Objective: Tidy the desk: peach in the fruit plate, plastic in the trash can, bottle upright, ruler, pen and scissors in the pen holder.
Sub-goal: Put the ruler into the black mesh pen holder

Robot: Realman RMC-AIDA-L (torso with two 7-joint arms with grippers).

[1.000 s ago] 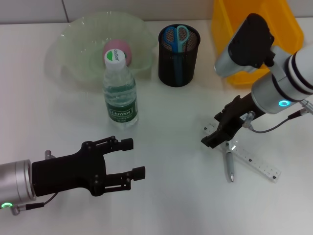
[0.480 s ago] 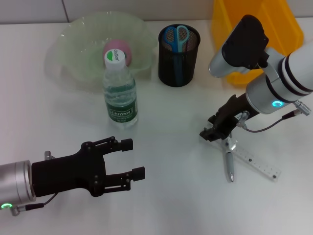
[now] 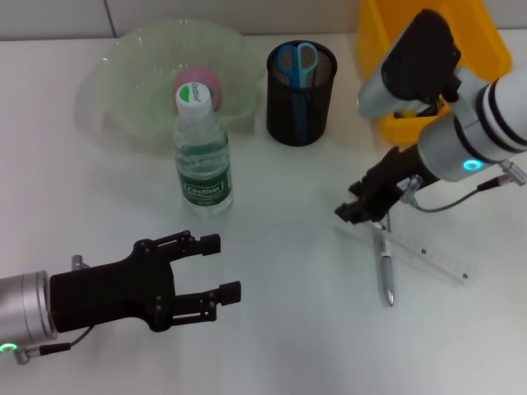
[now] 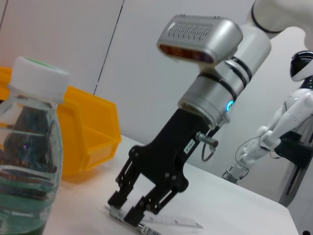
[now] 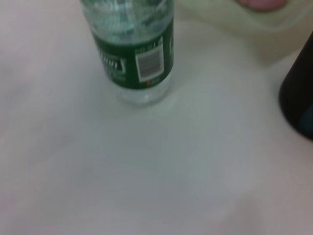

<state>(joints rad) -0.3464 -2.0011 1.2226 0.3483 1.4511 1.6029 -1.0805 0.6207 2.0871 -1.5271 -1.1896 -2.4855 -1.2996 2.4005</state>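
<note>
On the white table (image 3: 288, 329), the right pincer (image 3: 360, 210) pinches one end of the clear plastic ruler (image 3: 428, 257) (left pincer (image 3: 221, 267) parked, wide open).

Head camera: high on the robot, looks forward and down over the whole desk (image 3: 272, 346), both arms in frame.

Left wrist camera: sits low, near desk level, faces sideways across the surface; the bottle (image 4: 27, 161) is close at one edge, the right gripper (image 4: 128, 209) farther off, yellow bin (image 4: 90, 132) behind.

Right wrist camera: close above the desk, looks down on the bottle's lower half (image 5: 137, 58).

Shared: the bottle (image 3: 202, 148) appears in all three views; head and left wrist views also share the right gripper (image 3: 356, 214) and bin (image 3: 428, 49).
</note>
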